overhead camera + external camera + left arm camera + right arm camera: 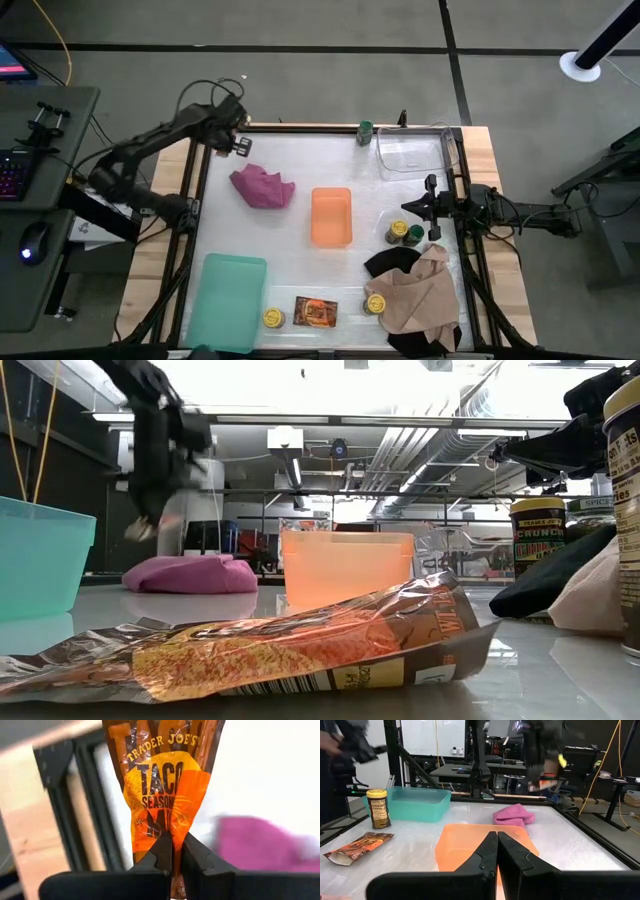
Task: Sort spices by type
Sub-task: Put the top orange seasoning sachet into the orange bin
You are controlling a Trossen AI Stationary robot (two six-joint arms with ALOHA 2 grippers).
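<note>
left gripper (172,851): clamped tight on a taco seasoning packet (162,795), pinching its lower crimped end. It's up in the air over the table's far left corner, just past the magenta cloth (262,186).

right gripper (496,851): fingers pressed together with nothing between them, parked at the table's right edge next to two jars (405,233). Looks like it's just waiting.

step in hand: pretty sure this is the carry phase for a packet. It's lifted, not yet dropped anywhere.

bins: orange bin (331,216) in the middle of the table, teal bin (227,300) at the near left corner, clear bin (415,152) at the far right corner. All three look bare inside from above.

other spices: second packet (315,311) lies flat along the near edge, a yellow-lidded jar (273,318) just beside it, another one (376,303) touching the tan cloth (420,295), and a green-lidded jar (365,132) at the far edge.

next move: probably swing the held packet over whichever bin is for packets and let go low. The packet is floppy, so it could snag on a rim.
</note>
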